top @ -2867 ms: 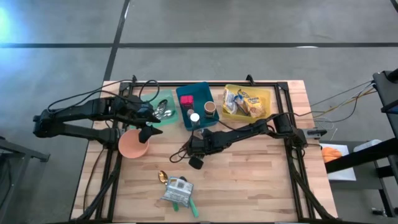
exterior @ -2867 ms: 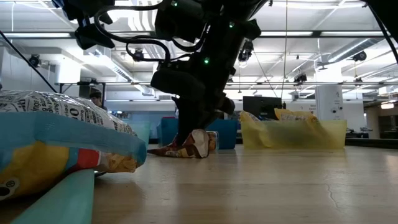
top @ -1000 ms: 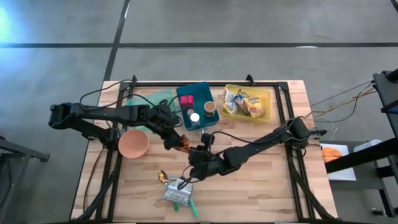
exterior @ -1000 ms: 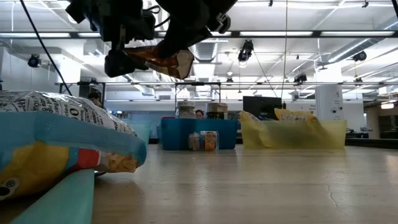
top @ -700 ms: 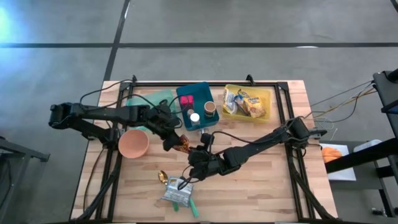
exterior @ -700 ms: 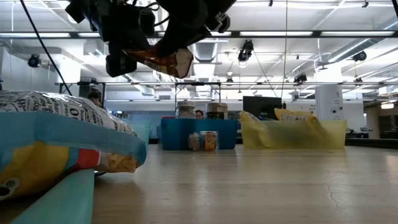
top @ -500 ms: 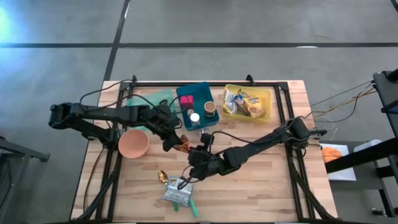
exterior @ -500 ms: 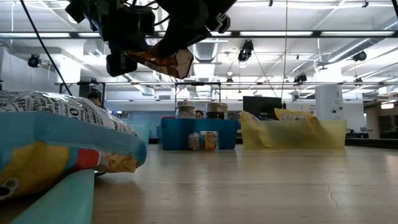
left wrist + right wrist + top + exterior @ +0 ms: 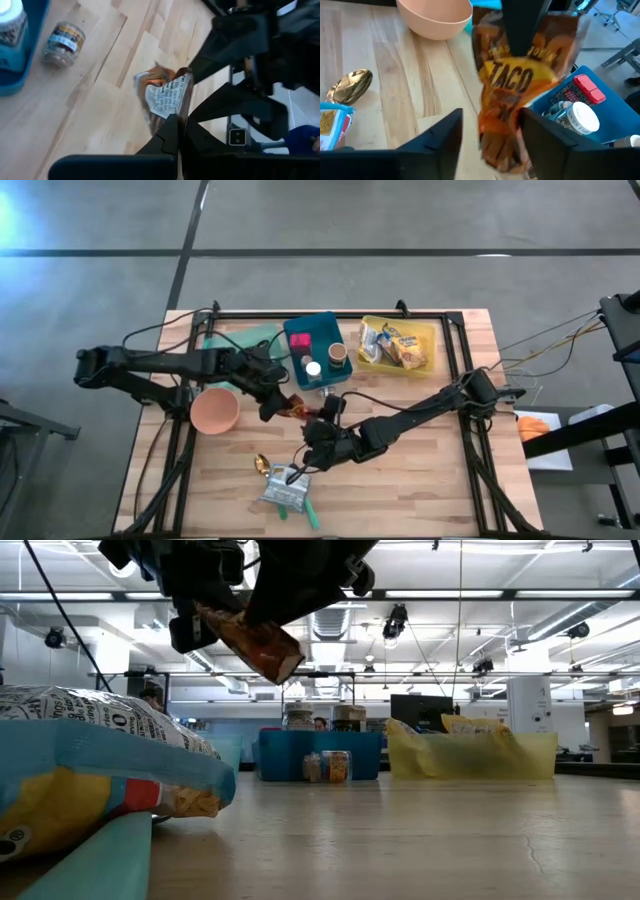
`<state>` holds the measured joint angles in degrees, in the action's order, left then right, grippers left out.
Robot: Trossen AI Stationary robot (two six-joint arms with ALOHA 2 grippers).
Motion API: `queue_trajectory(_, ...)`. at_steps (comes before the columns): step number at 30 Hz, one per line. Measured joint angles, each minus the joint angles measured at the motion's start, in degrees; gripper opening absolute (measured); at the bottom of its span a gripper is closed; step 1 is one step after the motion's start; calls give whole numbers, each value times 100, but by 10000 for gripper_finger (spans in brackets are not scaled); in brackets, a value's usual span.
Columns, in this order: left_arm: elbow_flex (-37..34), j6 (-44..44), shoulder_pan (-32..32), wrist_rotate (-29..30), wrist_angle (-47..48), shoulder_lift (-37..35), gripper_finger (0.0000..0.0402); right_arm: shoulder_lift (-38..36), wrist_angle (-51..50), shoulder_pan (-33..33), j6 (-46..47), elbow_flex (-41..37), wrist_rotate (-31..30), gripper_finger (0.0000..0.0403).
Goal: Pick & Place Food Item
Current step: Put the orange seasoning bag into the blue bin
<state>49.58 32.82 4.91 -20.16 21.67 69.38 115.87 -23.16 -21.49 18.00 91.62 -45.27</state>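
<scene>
Orange taco seasoning packet (image 9: 520, 85) aloft, pinched by left hand (image 9: 277, 406).
Right hand (image 9: 487, 135) spread around it; pink bowl (image 9: 214, 411), blue bin (image 9: 316, 348) near on wooden worktop (image 9: 420, 470).

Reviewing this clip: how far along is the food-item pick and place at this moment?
Done: the taco packet is off the table. In hand: the left pincer is shut on it, while the right pincer's fingers stand apart around its lower end. Left: placing it; the destination cannot be told.

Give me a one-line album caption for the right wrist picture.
Taco packet hangs from the left pincer, between the right pincer's open fingers.
</scene>
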Motion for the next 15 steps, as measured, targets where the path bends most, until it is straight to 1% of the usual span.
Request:
queue_trajectory(3, 0, 20, 0, 66, 17, -172, 1, -1, -4, -3, 121, 2, -5, 224)
queue_trajectory(7, 0, 15, 7, 168, 21, -397, 0, -41, -120, -36, 515, 2, -7, 251)
queue_trajectory(10, 66, -63, 23, 341, 116, -494, 0, -124, -454, -116, 1069, 4, 5, 259)
queue_trajectory(15, 545, -521, 101, 474, 368, -421, 0, -264, -1132, -321, 2145, 2, 36, 261)
